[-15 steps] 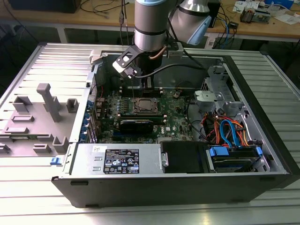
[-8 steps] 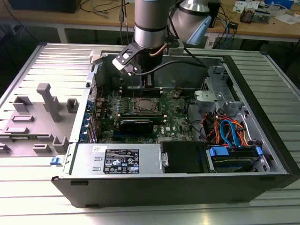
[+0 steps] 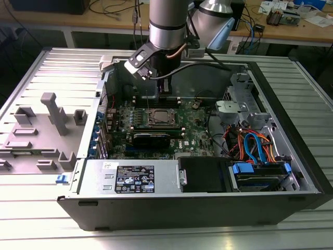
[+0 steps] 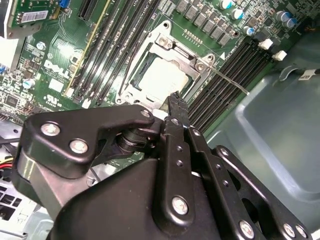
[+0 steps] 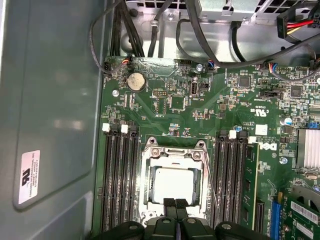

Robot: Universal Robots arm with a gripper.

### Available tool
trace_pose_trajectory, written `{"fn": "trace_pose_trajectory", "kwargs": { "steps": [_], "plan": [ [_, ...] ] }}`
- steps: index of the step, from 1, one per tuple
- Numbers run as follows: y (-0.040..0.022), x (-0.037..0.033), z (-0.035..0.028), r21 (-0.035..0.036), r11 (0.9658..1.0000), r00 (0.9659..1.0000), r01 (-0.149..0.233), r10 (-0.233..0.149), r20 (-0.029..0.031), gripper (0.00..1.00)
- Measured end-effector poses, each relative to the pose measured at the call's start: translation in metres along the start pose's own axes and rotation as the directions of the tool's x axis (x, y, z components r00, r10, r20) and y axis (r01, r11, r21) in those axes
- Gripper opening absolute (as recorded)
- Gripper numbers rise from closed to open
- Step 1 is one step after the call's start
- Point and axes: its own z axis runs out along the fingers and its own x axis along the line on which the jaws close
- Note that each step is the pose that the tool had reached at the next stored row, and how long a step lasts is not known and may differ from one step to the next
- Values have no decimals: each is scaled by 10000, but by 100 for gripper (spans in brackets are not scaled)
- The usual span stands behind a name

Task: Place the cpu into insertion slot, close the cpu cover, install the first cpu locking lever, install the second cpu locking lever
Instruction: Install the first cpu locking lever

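The cpu (image 5: 173, 186) is seated in the insertion slot (image 5: 174, 152), cpu cover (image 5: 148, 187) down. The fingers (image 5: 170, 207), pressed together and empty, hover at the slot's 12 o'clock in the exterior view. A locking lever (image 4: 226, 79) seemingly stands unlatched. The lever step is in hand and calls for precise contact.

Bright, even light; soft glare.

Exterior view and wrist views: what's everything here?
table: one, silvery, under the case
case: one, black, open, on the table
fixture: one, grey, exterior view's left
motherboard: one, green, inside the case
cpu: one, silver-grey, mid-motherboard
cover: one, silvery frame, lying over the cpu's edges
memory slots: several, black, flanking the cpu
battery: one, silver, on the motherboard
cables: several, black, orange, blue; inside the case
arm: one, silver, reaching into the case
fingers: two, black, together, at the cover's edge
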Motion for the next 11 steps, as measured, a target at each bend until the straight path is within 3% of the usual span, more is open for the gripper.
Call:
{"fn": "trace_pose_trajectory", "kwargs": {
  "steps": [5, 11],
  "plan": [
    [0, 1, -46, 0, 10000, 10000, 0, 0, 1, 11],
    [0, 1, -47, -1, 10000, 10000, 1, -1, -2, 11]
  ]
}}
